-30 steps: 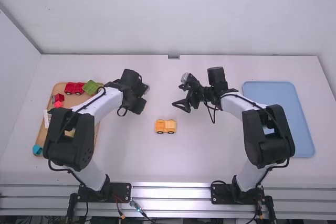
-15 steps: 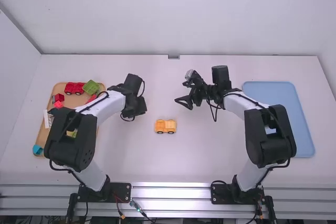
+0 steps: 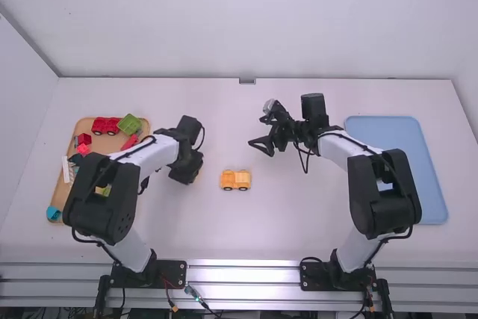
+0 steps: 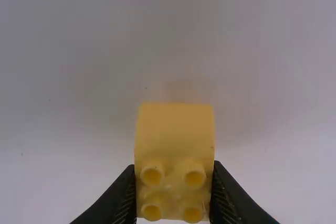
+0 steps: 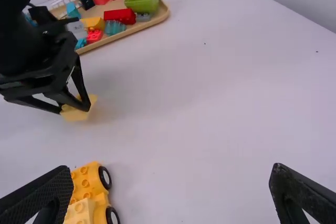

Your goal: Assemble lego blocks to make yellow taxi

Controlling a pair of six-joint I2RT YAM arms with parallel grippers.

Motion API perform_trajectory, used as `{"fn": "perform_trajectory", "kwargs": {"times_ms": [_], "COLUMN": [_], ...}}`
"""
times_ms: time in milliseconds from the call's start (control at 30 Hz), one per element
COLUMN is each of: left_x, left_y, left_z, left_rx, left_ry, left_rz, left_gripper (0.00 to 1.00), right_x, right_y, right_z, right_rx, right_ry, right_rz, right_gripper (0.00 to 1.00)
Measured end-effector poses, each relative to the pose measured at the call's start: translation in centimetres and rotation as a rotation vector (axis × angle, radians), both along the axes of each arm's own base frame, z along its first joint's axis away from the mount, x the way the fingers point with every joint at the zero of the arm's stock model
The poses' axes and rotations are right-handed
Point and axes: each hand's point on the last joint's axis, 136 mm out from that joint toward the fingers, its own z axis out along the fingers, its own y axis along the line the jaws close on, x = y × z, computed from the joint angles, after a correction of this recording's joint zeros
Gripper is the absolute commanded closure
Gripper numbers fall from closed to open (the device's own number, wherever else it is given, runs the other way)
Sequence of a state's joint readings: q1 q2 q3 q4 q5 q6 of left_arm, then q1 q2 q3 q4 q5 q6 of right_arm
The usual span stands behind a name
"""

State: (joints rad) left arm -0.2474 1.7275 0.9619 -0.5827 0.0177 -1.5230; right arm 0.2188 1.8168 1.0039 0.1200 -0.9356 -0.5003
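Yellow vehicle (image 3: 236, 179): one, wheeled, on the table (image 3: 299, 218). Left gripper (image 3: 196, 175): just left of the vehicle, fingers clamped on a yellow studded block (image 4: 175, 140). Right gripper (image 3: 256, 131): beyond the vehicle, slightly right, fingers wide apart. Wooden tray (image 3: 110, 143), assorted blocks: farther left of the vehicle. Blue tray (image 3: 396, 136): well right.

yellow block (image 4: 175, 135), one: four studs showing, clasped in left gripper (image 3: 194, 177). yellow-orange wheeled base (image 3: 235, 179), one: black wheels, studs up, upright on white table (image 3: 261, 222), apart from block.
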Motion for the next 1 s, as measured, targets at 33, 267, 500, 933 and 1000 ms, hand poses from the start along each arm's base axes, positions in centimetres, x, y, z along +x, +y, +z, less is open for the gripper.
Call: {"fn": "perform_trajectory", "kwargs": {"times_ms": [33, 267, 500, 933, 1000], "left_x": [0.0, 0.4, 0.4, 0.7, 0.8], "left_y": [-0.1, -1.1, -1.2, -2.0, -2.1], "left_z": [0.0, 0.1, 0.1, -1.3, -1.4], "left_rx": [-0.003, -0.045, -0.059, -0.100, -0.104], "left_ry": [0.001, -0.012, -0.004, -0.059, -0.069], "left_rz": [0.030, 0.195, 0.291, 0.320, 0.299], "left_gripper": [0.97, 0.98, 0.98, 0.87, 0.76], "right_x": [0.0, 0.0, 0.0, 0.0, 0.0], "right_y": [0.0, 0.0, 0.0, 0.0, 0.0], "right_z": [0.0, 0.0, 0.0, -0.1, -0.1], "right_rx": [0.000, 0.000, 0.000, -0.004, -0.003], "right_ry": [0.000, 0.000, 0.000, 0.003, 0.003], "right_rz": [0.000, 0.000, 0.000, -0.003, -0.003], "right_gripper": [0.01, 0.01, 0.01, 0.01, 0.01]}}
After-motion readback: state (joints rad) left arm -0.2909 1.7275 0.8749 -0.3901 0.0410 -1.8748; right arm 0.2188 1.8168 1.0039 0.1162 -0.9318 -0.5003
